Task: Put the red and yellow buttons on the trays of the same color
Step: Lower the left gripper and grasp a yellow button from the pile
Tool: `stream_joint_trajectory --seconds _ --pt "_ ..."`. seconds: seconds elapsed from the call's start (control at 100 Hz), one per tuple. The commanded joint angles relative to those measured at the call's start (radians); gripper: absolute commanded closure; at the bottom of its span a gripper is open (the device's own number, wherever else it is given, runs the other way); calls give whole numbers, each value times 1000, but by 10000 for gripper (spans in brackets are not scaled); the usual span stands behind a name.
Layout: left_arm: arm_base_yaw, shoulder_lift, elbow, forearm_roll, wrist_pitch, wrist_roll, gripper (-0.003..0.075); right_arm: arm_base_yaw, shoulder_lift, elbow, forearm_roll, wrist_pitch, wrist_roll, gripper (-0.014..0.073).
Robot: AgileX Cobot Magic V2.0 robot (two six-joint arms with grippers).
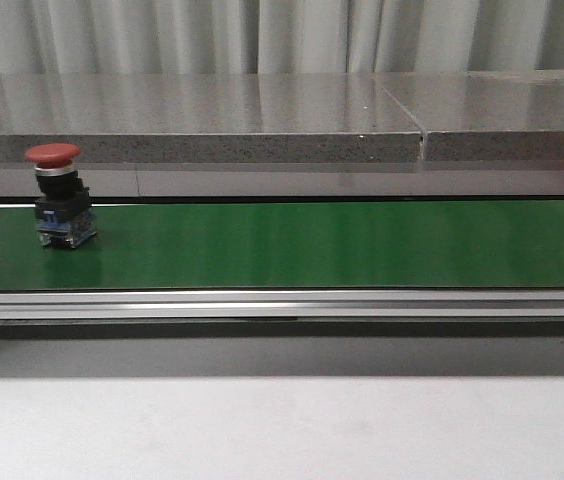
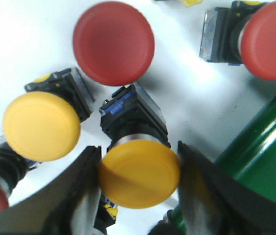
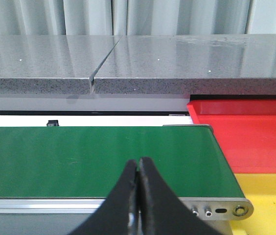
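One red button [image 1: 60, 196] stands upright on the green belt [image 1: 312, 245], left in the front view. The left gripper [image 2: 139, 196] brackets a yellow button [image 2: 139, 174]; squeeze its cap squarely. The right gripper [image 3: 138, 171] fingers are pressed together, empty.

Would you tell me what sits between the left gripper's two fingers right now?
A yellow button, its cap filling the gap between the left gripper fingers, in the left wrist view.
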Motion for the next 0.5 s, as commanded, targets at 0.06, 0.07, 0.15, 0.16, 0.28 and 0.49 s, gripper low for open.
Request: stream_joint_trajectory --seconds 0.06,0.07,0.15,0.16,0.28,0.49 --pt "-2 -112 -24 -3 10 61 515 -4 -11 -14 -9 -78 -7 661" --pt "-2 -115 -24 -3 16 61 514 -4 -11 -14 -9 -78 -7 661" --pt "-2 -147 -24 -3 40 99 514 -4 -11 -14 -9 -78 -7 661" --pt "-2 -150 -24 -3 44 105 515 -4 -11 -14 -9 -78 -7 661" --pt "-2 -197 -24 -25 71 143 515 -4 -11 -14 -9 -78 -7 661" --pt "-48 -263 -24 -78 82 182 515 -4 -11 -14 -9 -78 -7 661"
